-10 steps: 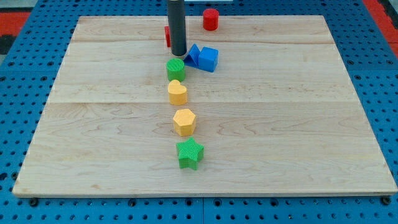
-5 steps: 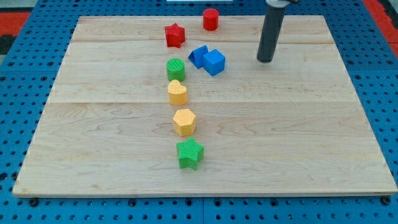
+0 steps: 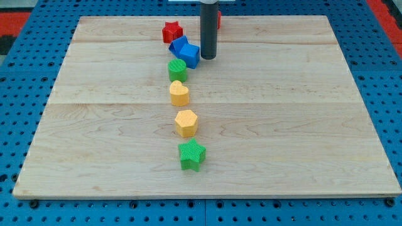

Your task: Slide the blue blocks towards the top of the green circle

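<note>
Red cylinder (image 3: 218,19) mostly hidden behind rod (image 3: 208,28).

On the board (image 3: 301,125) we see a column of blocks running from the view's top to its bottom, a little left of centre. At the top sits the red star (image 3: 172,31). Just below and right of it lie the two blue blocks (image 3: 184,50), touching each other. My tip (image 3: 208,58) stands just right of them. The green circle (image 3: 177,69) lies just below them, then the yellow heart (image 3: 179,93), the yellow hexagon (image 3: 186,123) and the green star (image 3: 191,155). The red cylinder (image 3: 218,19) peeks out behind the rod at the top edge.
</note>
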Available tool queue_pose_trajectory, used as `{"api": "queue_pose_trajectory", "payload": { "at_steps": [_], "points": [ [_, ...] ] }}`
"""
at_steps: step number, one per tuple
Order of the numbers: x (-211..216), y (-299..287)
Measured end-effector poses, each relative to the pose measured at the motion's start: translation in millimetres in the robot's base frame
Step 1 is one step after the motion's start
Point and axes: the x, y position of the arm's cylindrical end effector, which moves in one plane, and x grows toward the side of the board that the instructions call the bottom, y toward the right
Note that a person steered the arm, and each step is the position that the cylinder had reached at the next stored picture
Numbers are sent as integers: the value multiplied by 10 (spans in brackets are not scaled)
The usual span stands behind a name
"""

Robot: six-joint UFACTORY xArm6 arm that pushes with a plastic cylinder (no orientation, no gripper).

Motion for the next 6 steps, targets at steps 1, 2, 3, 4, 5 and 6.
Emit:
{"api": "queue_pose_trajectory", "payload": {
  "at_steps": [1,2,3,4,5,6],
  "points": [
    [-55,-23],
    [-115,-23],
    [-126,-34],
    [-126,-122],
    [-126,-309],
    [-144,-344]
  ]
}}
